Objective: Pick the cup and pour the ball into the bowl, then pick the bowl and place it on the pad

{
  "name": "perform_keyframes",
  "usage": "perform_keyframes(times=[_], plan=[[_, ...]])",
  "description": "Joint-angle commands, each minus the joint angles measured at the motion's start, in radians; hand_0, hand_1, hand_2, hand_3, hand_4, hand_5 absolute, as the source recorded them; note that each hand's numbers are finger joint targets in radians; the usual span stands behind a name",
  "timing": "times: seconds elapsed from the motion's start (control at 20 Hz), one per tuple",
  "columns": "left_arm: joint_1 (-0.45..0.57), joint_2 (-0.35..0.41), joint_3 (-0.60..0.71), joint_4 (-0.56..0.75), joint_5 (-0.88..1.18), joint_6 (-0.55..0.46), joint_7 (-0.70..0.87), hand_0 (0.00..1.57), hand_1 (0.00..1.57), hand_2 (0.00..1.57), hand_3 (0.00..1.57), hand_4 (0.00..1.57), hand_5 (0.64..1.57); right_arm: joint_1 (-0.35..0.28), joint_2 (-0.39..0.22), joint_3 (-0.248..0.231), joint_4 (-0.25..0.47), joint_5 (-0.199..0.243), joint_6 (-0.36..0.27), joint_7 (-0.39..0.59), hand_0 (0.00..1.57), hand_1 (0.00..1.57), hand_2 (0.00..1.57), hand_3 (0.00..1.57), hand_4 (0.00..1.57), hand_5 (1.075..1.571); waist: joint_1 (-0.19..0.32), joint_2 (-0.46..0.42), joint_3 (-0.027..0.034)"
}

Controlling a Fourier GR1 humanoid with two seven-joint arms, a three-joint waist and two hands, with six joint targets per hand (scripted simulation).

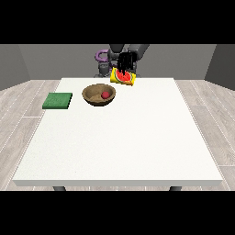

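The white table (137,147) carries a green pad (58,101) at nine o'clock of the wooden bowl (98,95), which already holds the red ball (105,94). At the bowl's one o'clock, the only visible hand (125,62) grasps the tilted yellow cup (123,77) from above. Lowered carelessly, the cup could clip the bowl's rim.

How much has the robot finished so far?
Done: the red ball already lies in the wooden bowl. In hand: a black robot hand holds the yellow cup, tipped, up by the table's far edge. Left: the bowl sits on the white table, apart from the green pad, so it has yet to go onto the pad.
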Motion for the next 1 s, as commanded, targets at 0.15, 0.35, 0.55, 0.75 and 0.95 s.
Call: perform_keyframes(times=[0.15,0.35,0.55,0.75,0.95], plan=[[0.204,0.083,0.263,-0.169,0.374,0.157,-0.308,1.21,1.21,1.57,1.57,0.93,1.571,0.029,0.029,0.016,-0.095,0.013,-0.02,-0.025,0.0,0.0,0.0,0.0,0.4,1.565,0.02,0.088,-0.0041],[0.37,0.101,0.352,-0.258,0.566,0.167,-0.555,1.55,1.55,1.57,1.57,1.31,1.549,0.064,0.041,0.038,-0.19,0.026,-0.03,-0.021,0.0,0.0,0.0,0.0,0.4,1.566,0.007,0.136,-0.0048],[0.39,0.034,0.468,-0.385,0.82,0.029,-0.702,1.5,1.5,1.57,1.57,1.47,1.461,0.076,0.052,0.046,-0.219,0.036,-0.05,-0.007,0.0,0.0,0.0,0.0,0.42,1.565,0.043,0.138,-0.0108],[0.364,-0.092,0.571,-0.46,1.071,-0.193,-0.721,1.37,1.37,1.57,1.57,0.86,1.564,0.063,0.076,0.057,-0.218,0.032,-0.064,-0.01,0.0,0.0,0.0,0.0,0.46,1.566,0.068,0.162,-0.0227],[0.377,-0.045,0.686,-0.523,1.288,-0.461,-0.861,0.41,0.41,0.0,0.0,0.26,1.569,0.071,0.117,0.085,-0.246,0.076,-0.122,-0.003,0.0,0.0,0.0,0.0,0.53,1.564,0.143,0.216,-0.01]])
